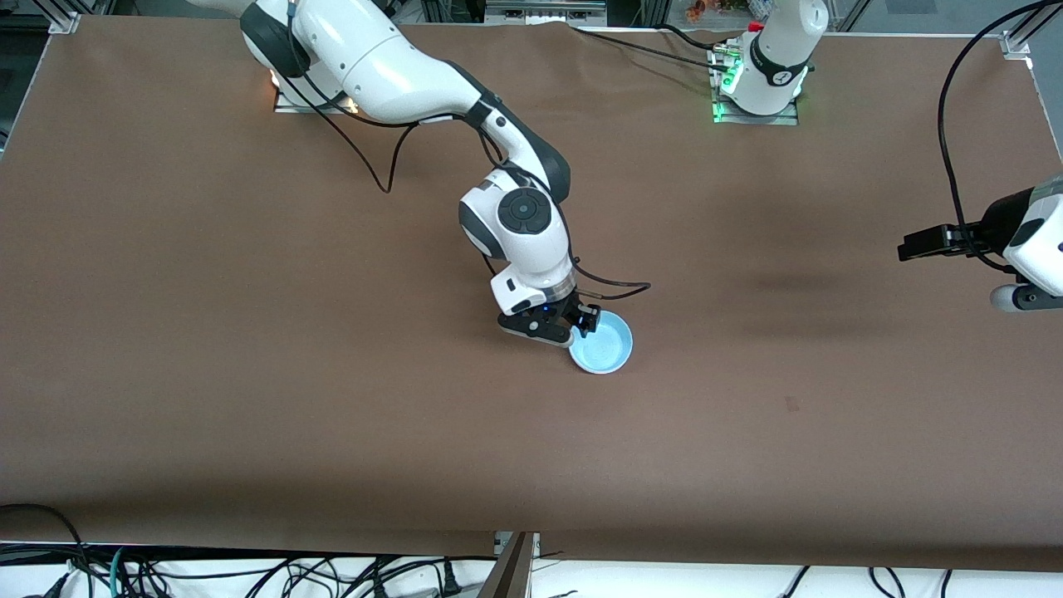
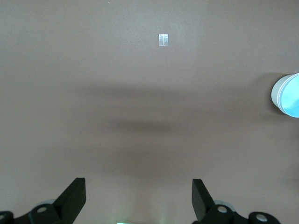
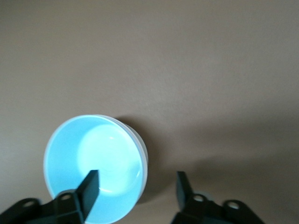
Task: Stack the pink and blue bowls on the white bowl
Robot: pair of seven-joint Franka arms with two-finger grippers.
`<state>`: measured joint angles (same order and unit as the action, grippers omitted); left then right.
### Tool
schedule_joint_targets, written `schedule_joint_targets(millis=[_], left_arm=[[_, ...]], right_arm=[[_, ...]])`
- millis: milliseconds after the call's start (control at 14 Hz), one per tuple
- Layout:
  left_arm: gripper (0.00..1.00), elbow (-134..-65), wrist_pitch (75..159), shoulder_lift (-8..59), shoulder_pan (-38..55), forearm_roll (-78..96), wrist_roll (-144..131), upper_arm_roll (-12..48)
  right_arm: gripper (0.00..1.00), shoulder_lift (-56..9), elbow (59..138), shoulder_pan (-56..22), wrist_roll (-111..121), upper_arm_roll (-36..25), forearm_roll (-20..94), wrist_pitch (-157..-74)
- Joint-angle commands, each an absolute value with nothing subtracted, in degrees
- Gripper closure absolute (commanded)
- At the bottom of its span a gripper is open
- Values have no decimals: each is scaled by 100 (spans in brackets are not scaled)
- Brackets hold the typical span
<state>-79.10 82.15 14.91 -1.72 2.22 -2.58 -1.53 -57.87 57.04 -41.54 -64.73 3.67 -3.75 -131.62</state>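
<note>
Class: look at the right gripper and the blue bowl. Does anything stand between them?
Nothing visible does. The right gripper is already at the blue bowl, its open jaws straddling the rim, one inside and one outside. The left gripper waits open at its own end of the table.

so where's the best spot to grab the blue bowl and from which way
Grip the blue bowl by its thin rim, coming straight down with one finger inside and one outside the wall. It sits upright and open, already on another bowl whose white edge shows under it. The right gripper, open, straddles the rim that way. The left gripper, open, waits over bare table.
</note>
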Motion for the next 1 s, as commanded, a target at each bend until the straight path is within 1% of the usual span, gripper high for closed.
schedule_joint_targets(millis=[0,71,286,429,571,714,786,929], left_arm=[[0,-7708,8139,1591,-158,105,-123,-158],[0,-7708,8139,1591,-158,105,-114,-158],[0,-7708,8139,1591,-158,105,-123,-158],[0,-7708,8139,1591,-158,105,-123,-158],[0,-7708,8139,1591,-158,114,-123,-158],[0,-7708,8139,1591,-149,114,-114,-158],[0,-7708,8139,1591,-158,114,-114,-158],[0,-7708,8139,1591,-158,114,-114,-158]], right_arm=[[0,-5223,5739,-3983,-6198,299,-466,-12692],[0,-5047,5783,-3886,-5909,264,-466,-12509],[0,-4362,5923,-3333,-5179,229,-378,-11167],[0,-3774,6186,-2946,-4346,237,-230,-10339],[0,-2957,6878,-2420,-3442,229,244,-9942],[0,-2044,7748,-1919,-2195,220,308,-9730],[0,-1656,8056,-1716,-1693,202,308,-9529],[0,-1110,8418,-1347,-1171,123,299,-9064]])
